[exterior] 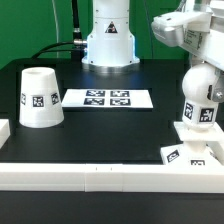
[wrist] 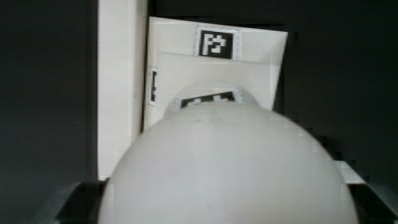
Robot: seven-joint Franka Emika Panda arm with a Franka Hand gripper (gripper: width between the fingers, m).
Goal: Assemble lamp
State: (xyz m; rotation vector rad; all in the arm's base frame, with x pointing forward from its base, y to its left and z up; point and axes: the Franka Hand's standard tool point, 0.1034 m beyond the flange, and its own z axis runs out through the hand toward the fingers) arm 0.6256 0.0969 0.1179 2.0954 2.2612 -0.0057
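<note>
The round white bulb (exterior: 198,98) stands upright over the flat square base (exterior: 190,146) at the exterior view's right. Whether it touches the base I cannot tell. My gripper (exterior: 203,66) is shut on the bulb's top from above. In the wrist view the bulb (wrist: 222,155) fills the foreground between my dark fingers (wrist: 71,205). The base (wrist: 222,62) with its tag lies beyond it. The tapered shade (exterior: 40,98) stands mouth down at the exterior view's left, apart from the gripper.
The marker board (exterior: 107,98) lies flat in the middle of the black table. A long white rail (exterior: 100,176) runs along the front edge and shows in the wrist view (wrist: 119,90) beside the base. The robot's pedestal (exterior: 108,45) stands at the back.
</note>
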